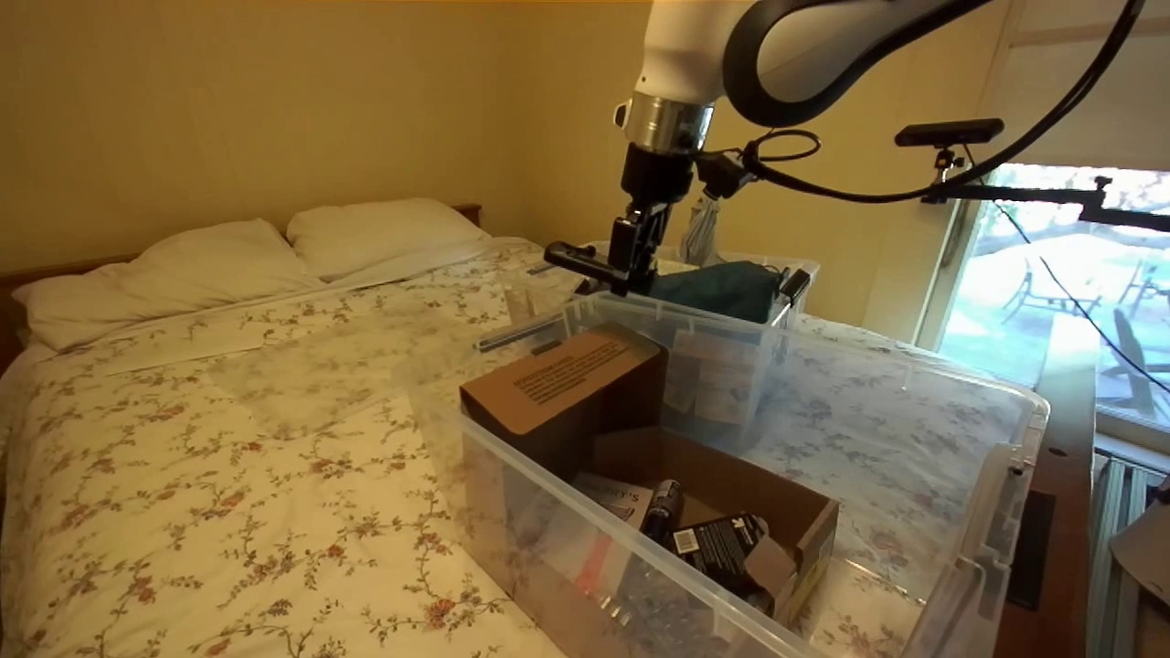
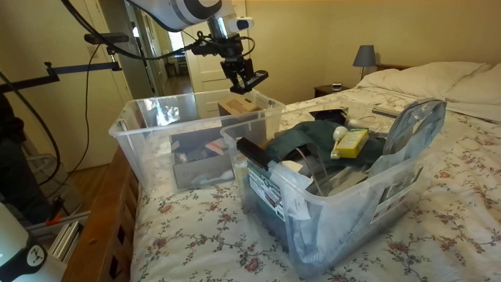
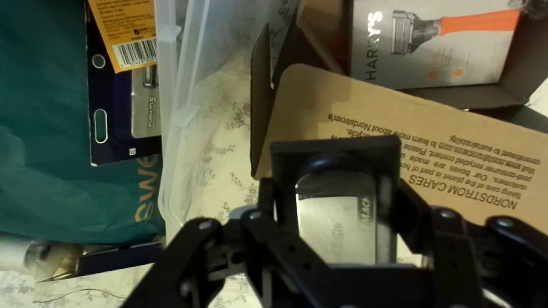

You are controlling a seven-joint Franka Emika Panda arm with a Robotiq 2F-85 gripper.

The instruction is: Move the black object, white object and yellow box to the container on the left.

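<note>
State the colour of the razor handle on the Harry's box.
The handle is orange, clearest in wrist view.

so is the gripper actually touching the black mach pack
Touching: in the wrist view, the gripper has its two fingers against opposite sides of the black Mach pack, with no visible gap.

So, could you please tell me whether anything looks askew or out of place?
Yes: in an exterior view, the yellow box looks tilted on the rumpled green bundle, the white object beside it, perhaps loosely perched. I see nothing clearly spilled.
</note>
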